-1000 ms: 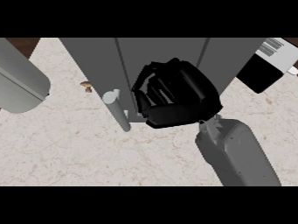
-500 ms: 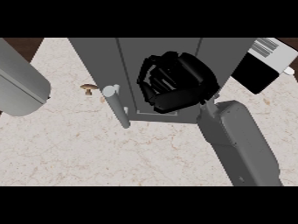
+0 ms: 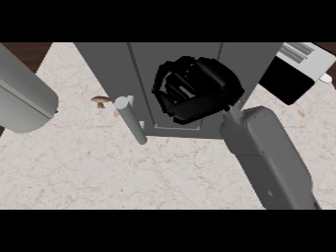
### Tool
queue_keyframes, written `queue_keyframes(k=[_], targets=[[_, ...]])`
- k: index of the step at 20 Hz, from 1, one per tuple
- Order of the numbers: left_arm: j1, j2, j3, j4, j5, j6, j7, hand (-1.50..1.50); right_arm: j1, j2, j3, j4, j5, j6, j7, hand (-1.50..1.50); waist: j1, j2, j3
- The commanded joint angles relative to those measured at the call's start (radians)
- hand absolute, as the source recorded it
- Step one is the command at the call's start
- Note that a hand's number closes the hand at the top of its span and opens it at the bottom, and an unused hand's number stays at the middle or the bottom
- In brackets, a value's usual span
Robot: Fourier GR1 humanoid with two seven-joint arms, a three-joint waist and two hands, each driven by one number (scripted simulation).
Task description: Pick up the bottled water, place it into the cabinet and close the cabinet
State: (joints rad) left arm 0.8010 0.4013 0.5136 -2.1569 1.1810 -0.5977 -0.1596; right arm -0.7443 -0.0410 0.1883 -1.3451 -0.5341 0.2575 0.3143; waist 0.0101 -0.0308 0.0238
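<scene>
Marble counter (image 3: pixel 68 167): r. hand (image 3: pixel 196 93) at cabinet (image 3: pixel 105 64), handle (image 3: pixel 132 121) axis up-down.

A pale, marbled tabletop (image 3: pixel 90 172) is taking up most of the view, with faint beige veins running across it. A small brown mushroom (image 3: pixel 100 100) is lying on the stone at about ten o'clock from the middle. At two o'clock a boxy appliance (image 3: pixel 294 78) is sitting at an angle by the tabletop's far edge, black on its broad face and white on top, with a striped panel. A dark brown floor (image 3: pixel 25 49) is showing beyond the tabletop at eleven o'clock, past the appliance at two o'clock and as a sliver at eight o'clock
</scene>
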Motion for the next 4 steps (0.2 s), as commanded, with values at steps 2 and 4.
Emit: queue_keyframes(k=[2,4], targets=[[-0.014,-0.002,0.004,-0.001,0.000,0.013,0.025,-1.50,-0.142,0.039,-0.043,0.178,0.000,-0.039,-0.038,1.50,0.035,0.040,-0.024],[-0.037,-0.006,-0.009,-0.007,-0.005,0.038,0.029,-1.50,-0.154,0.039,-0.040,0.190,-0.005,-0.054,-0.048,1.50,0.038,0.043,-0.024]])
